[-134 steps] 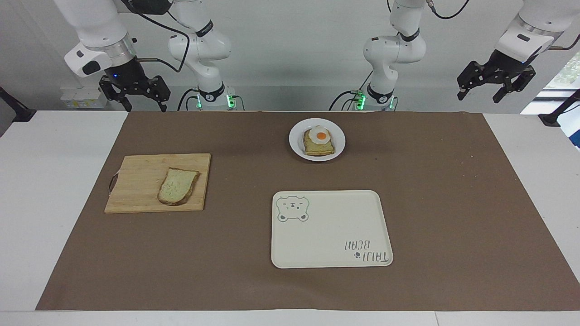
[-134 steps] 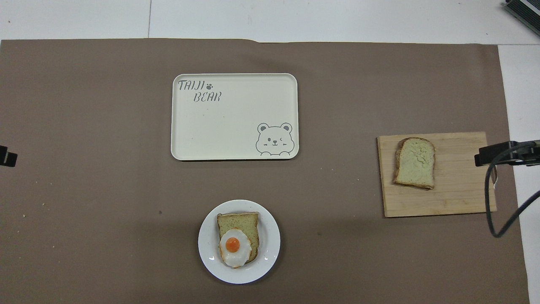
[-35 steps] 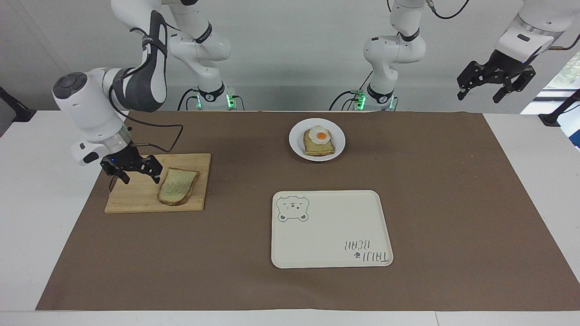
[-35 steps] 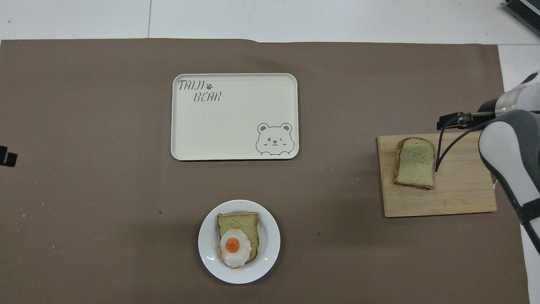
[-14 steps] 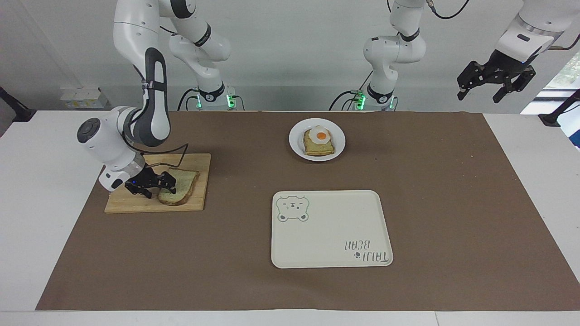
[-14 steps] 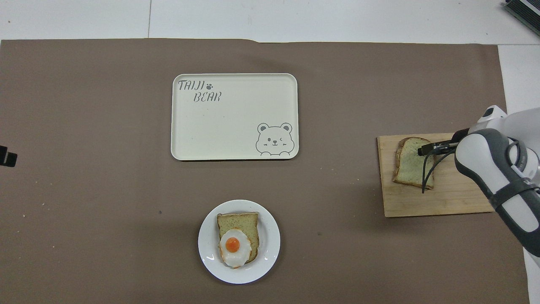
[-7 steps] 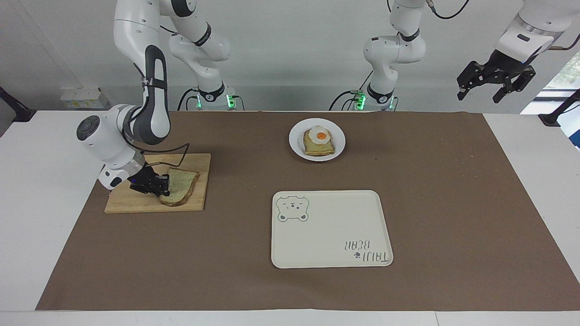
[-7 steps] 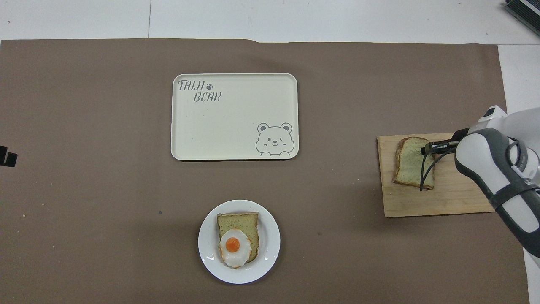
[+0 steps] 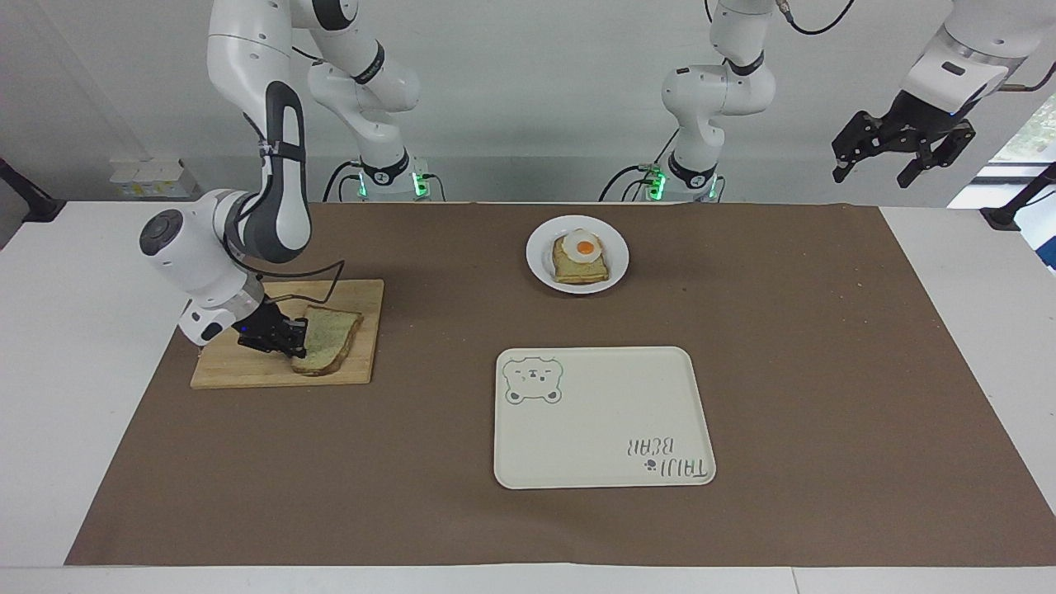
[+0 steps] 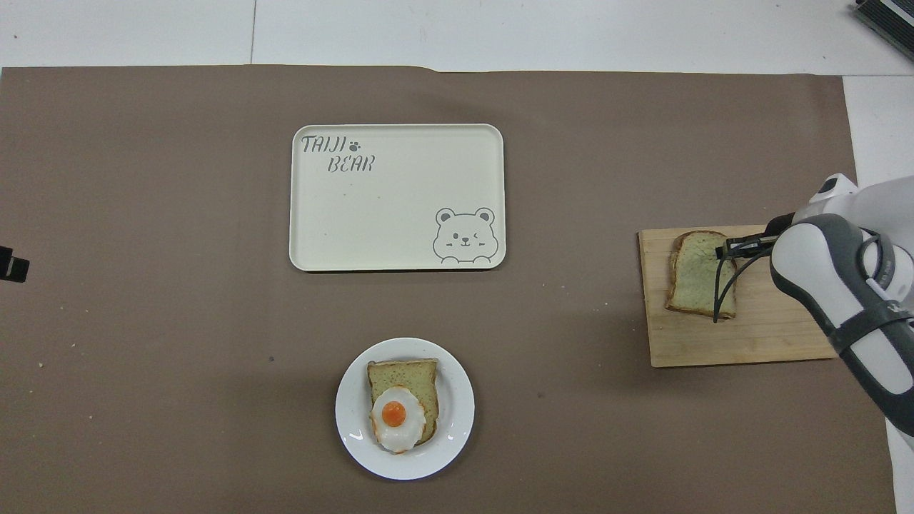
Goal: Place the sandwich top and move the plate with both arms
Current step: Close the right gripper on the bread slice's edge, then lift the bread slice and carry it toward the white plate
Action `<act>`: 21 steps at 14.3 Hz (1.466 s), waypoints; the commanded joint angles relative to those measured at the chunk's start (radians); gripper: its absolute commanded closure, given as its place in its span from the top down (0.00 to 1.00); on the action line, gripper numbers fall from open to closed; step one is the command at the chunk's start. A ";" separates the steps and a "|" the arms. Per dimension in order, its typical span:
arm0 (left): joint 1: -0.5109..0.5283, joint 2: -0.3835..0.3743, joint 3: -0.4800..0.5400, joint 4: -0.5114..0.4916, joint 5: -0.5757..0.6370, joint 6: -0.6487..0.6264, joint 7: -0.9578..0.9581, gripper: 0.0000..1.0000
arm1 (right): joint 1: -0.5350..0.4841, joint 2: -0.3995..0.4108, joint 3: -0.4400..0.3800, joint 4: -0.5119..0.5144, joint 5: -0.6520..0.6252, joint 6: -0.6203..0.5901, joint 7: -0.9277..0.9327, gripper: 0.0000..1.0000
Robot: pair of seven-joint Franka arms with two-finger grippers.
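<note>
Facing view: the black right gripper (image 9: 295, 340) is clamped on the edge of the pale brown-crusted bread slice (image 9: 328, 349) lying on the wooden cutting board (image 9: 247, 363). Toward the left arm's end from that board sits the small round white plate (image 9: 538, 262). The black left gripper (image 9: 899, 148) waits aloft, fingers spread, holding nothing.

Overhead view: the bread slice (image 10: 696, 273) lies on the board (image 10: 742, 335); the plate (image 10: 350, 435) is nearer the robots than the board.

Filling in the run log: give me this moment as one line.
right gripper: shut on sandwich top, on cutting board | left gripper: open, waiting aloft | plate: egg toast, untouched
</note>
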 commanded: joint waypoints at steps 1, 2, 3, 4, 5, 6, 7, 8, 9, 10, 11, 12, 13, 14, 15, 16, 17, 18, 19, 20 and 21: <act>-0.005 -0.013 0.003 -0.003 0.013 -0.014 -0.002 1.00 | 0.000 -0.015 0.005 0.049 -0.027 -0.068 0.011 0.00; -0.005 -0.013 0.003 -0.003 0.013 -0.012 -0.002 1.00 | 0.000 -0.026 0.010 0.062 -0.027 -0.100 0.011 0.00; -0.005 -0.013 0.003 -0.003 0.013 -0.014 -0.002 1.00 | 0.000 -0.038 0.015 0.073 -0.027 -0.130 0.011 0.00; -0.005 -0.012 0.003 -0.003 0.013 -0.014 -0.002 1.00 | 0.001 -0.054 0.016 0.085 -0.027 -0.154 0.013 0.00; -0.005 -0.013 0.003 -0.003 0.013 -0.014 -0.002 1.00 | 0.001 -0.064 0.016 0.095 -0.027 -0.182 0.013 0.00; -0.005 -0.013 0.003 -0.003 0.013 -0.014 0.000 1.00 | 0.001 -0.074 0.018 0.102 -0.027 -0.205 0.013 0.00; -0.005 -0.013 0.003 -0.003 0.013 -0.014 -0.002 1.00 | 0.006 -0.084 0.021 0.109 -0.025 -0.226 0.013 0.00; -0.005 -0.013 0.003 -0.003 0.013 -0.014 -0.002 1.00 | 0.012 -0.100 0.022 0.109 -0.024 -0.245 0.013 0.00; -0.005 -0.013 0.003 -0.003 0.013 -0.014 -0.002 1.00 | 0.015 -0.113 0.024 0.116 -0.022 -0.271 0.013 0.00; -0.005 -0.013 0.003 -0.003 0.013 -0.014 -0.002 1.00 | 0.015 -0.117 0.024 0.134 -0.016 -0.315 0.011 0.00; -0.005 -0.013 0.003 -0.003 0.013 -0.014 -0.002 1.00 | 0.015 -0.117 0.025 0.165 -0.010 -0.369 0.014 0.00; -0.005 -0.015 0.003 -0.003 0.013 -0.023 -0.003 1.00 | 0.015 -0.117 0.039 0.188 -0.007 -0.415 0.019 0.00; -0.003 -0.016 0.004 -0.005 0.013 -0.044 -0.003 1.00 | 0.015 -0.123 0.057 0.194 0.001 -0.446 0.027 0.00; -0.002 -0.018 0.007 -0.005 0.013 -0.055 -0.003 1.00 | 0.015 -0.129 0.065 0.195 0.020 -0.460 0.043 0.00; -0.003 -0.016 0.006 -0.005 0.015 -0.054 -0.006 1.00 | 0.016 -0.130 0.068 0.195 0.039 -0.475 0.062 0.00; -0.003 -0.018 0.003 -0.005 0.015 -0.054 -0.005 1.00 | 0.021 -0.130 0.094 0.195 0.042 -0.486 0.073 0.00; -0.003 -0.019 0.003 -0.005 0.013 -0.052 -0.005 1.00 | 0.022 -0.130 0.113 0.195 0.044 -0.489 0.097 0.00; -0.003 -0.019 0.003 -0.005 0.013 -0.049 -0.002 1.00 | 0.026 -0.132 0.145 0.195 0.044 -0.489 0.129 0.00; -0.003 -0.019 0.003 -0.005 0.013 -0.049 -0.002 1.00 | 0.030 -0.132 0.178 0.195 0.042 -0.486 0.163 0.00; -0.003 -0.019 0.003 -0.006 0.013 -0.051 -0.002 1.00 | 0.039 -0.132 0.209 0.195 0.042 -0.483 0.195 0.00; -0.003 -0.021 0.003 -0.008 0.013 -0.052 -0.002 1.00 | 0.062 -0.132 0.228 0.193 0.042 -0.475 0.238 0.00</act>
